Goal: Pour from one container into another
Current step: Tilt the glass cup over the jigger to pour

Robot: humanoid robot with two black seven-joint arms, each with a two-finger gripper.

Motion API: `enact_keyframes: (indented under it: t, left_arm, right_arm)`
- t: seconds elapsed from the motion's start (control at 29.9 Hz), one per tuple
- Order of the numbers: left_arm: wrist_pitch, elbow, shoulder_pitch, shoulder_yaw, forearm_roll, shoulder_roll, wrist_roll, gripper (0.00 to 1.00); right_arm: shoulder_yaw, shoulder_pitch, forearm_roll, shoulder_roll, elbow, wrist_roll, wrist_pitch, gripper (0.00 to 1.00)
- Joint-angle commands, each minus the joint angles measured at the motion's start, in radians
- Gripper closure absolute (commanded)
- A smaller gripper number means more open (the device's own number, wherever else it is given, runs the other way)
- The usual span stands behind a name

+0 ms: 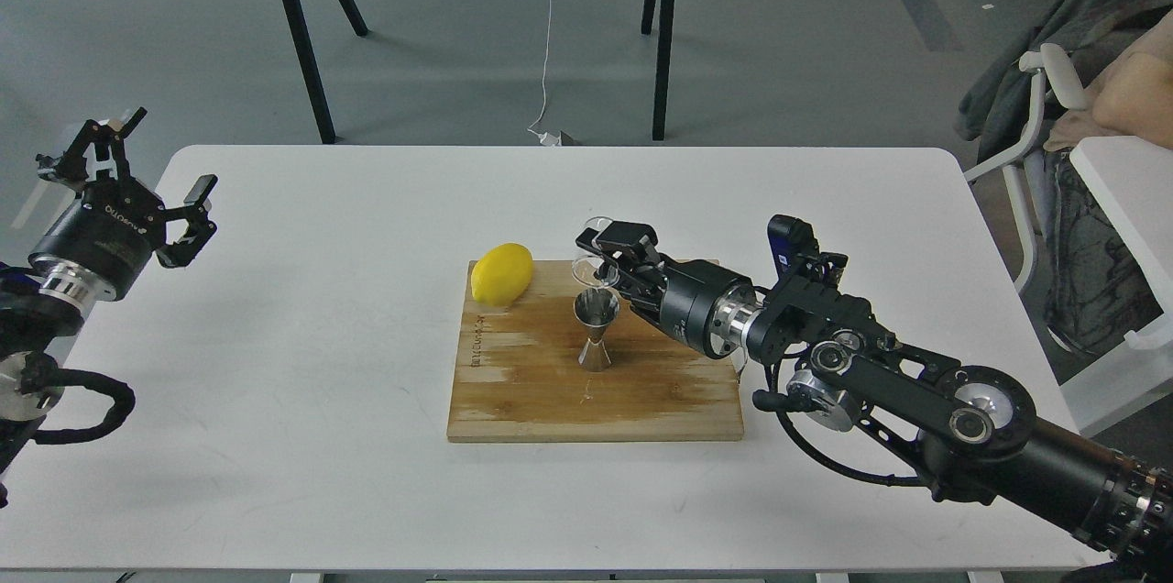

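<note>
Steel jigger (596, 329): polished double cone with a narrow waist; stands upright near the centre of the cutting board (550, 390); open upper cone faces up; long axis vertical.
Glass cup (594, 268): small, clear, with a pour lip; held off the board, tilted, just above and at about 12 o'clock from the jigger mouth; its lower edge looks very close to the jigger rim, contact cannot be confirmed; contents cannot be seen.
Right hand (612, 260): clamped on the glass cup; reaches in from 4 o'clock; forearm axis runs from 4 o'clock toward 10 o'clock.
Governing relation: the jigger mouth lies directly below the cup lip, on the 6 o'clock side of the hand; the judged remaining move is wrist roll only, lip kept over the narrow cone; the small mouth leaves little margin for spill.
Left hand (137, 189): fingers apart, holding nothing; raised at the 9 o'clock edge of the bench (275, 436), well apart from the board; the right arm is far nearer.
Lemon (501, 273): yellow, smooth, oval; rests on the board's 10 o'clock corner, clear of the pour path.
Cutting board: pale wood, grain visible, with darker patches across the middle.
Bench: white, matt, flat.
</note>
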Motion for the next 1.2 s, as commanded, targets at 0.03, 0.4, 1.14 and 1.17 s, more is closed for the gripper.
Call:
enact_keyframes:
  t: [0.03, 0.4, 1.14, 1.17]
  left_arm:
    - [0.0, 0.0, 0.0, 0.0, 0.0, 0.0, 0.0, 0.01]
    - [0.0, 0.0, 0.0, -0.001, 0.0, 0.0, 0.0, 0.01]
    - [0.0, 0.0, 0.0, 0.0, 0.0, 0.0, 0.0, 0.01]
    - [0.0, 0.0, 0.0, -0.001, 0.0, 0.0, 0.0, 0.01]
  right_arm:
    - [-0.001, 0.0, -0.005, -0.001, 0.0, 0.001, 0.0, 0.66]
    - [-0.056, 0.045, -0.04, -0.018, 0.0, 0.003, 0.0, 0.66]
    - [-0.125, 0.098, -0.079, -0.034, 0.0, 0.009, 0.0, 0.66]
    - [-0.125, 0.1, -0.079, -0.034, 0.0, 0.009, 0.0, 0.66]
